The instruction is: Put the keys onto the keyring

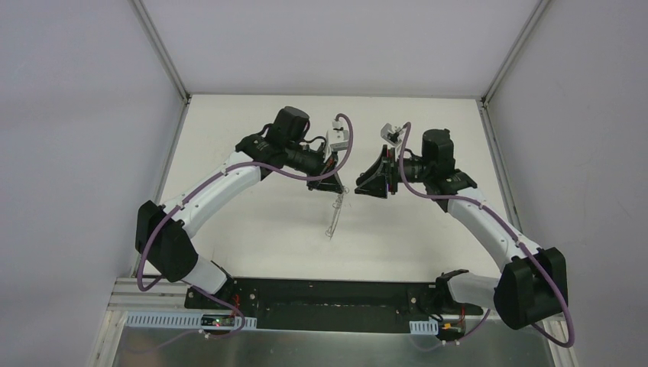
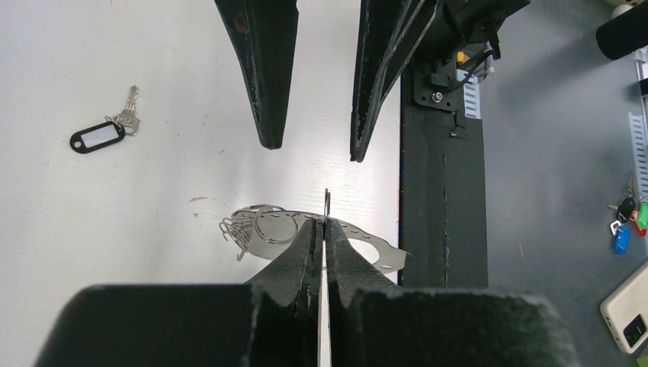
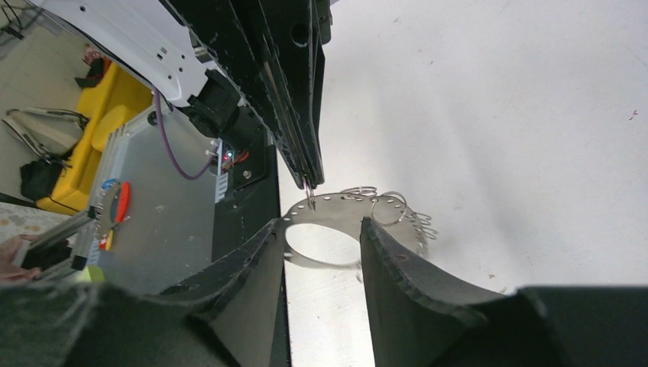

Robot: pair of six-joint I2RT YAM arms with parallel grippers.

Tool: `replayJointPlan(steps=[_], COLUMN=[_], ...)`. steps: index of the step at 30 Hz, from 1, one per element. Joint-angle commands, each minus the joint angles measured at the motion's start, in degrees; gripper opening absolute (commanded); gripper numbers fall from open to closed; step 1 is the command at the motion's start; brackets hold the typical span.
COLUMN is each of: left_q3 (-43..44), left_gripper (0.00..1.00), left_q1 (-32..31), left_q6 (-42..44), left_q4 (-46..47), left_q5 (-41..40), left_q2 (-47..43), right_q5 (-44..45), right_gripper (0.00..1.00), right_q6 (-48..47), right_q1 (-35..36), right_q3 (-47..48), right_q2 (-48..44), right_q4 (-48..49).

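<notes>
The left gripper (image 2: pixel 324 223) is clenched on the keyring (image 3: pixel 336 202), pinching one of its small wire rings between the fingertips. The keyring is a flat grey loop pierced with small holes, with several thin wire rings strung along its rim. In the overhead view it hangs down from the left gripper's tip, above the white desk (image 1: pixel 252 229) and between the two arms.

The right gripper (image 3: pixel 321 223) stands released, its two black fingers apart with nothing between them. It faces the left gripper, just beside it. In its own wrist view the loop shows in the gap between the fingers, a little beyond their tips. Whether either finger touches the metal cannot be told.

The key (image 2: pixel 128 108) lies flat on the desk, well apart from the keyring and from both grippers. It is a small silvery blade joined to a black oval tag (image 2: pixel 98 137) with a pale centre. It is not on the keyring, and it shows only in the left wrist view.

At the near edge of the desk runs the black base plate (image 2: pixel 443 199). Beyond it, on a grey surface, lie a few coloured tags (image 2: pixel 623 225) and a white phone (image 2: pixel 630 310).
</notes>
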Motion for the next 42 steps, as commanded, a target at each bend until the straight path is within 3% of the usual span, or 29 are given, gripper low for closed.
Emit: replayJointPlan(steps=[1, 16, 28, 35, 42], left_q3=[-0.9, -1.7, -2.0, -1.7, -1.8], left_gripper=[0.0, 0.0, 0.0, 0.0, 0.0], left_q1=[-0.9, -1.3, -1.5, -1.8, -1.9], left_q6=[-1.1, -5.0, -3.9, -3.6, -3.4], left_q4=[3.9, 6.8, 5.7, 5.3, 4.6], left_q5=[1.8, 3.8, 4.9, 5.1, 5.1], left_q2=[-1.9, -1.0, -0.2, 0.2, 0.6], right_q5=[0.8, 1.6, 1.9, 1.5, 1.3], right_gripper=[0.44, 0.34, 0.32, 0.2, 0.19], right_q6=[-7.1, -8.5, -8.0, -7.8, -7.6], right_q1=[1.7, 4.5, 4.8, 5.0, 5.2], right_q3=[2.0, 2.6, 3.4, 3.7, 4.0], right_q2=[-1.4, -0.1, 0.6, 1.1, 1.1], right_q4=[-3.1, -4.2, -4.2, -4.2, -4.2])
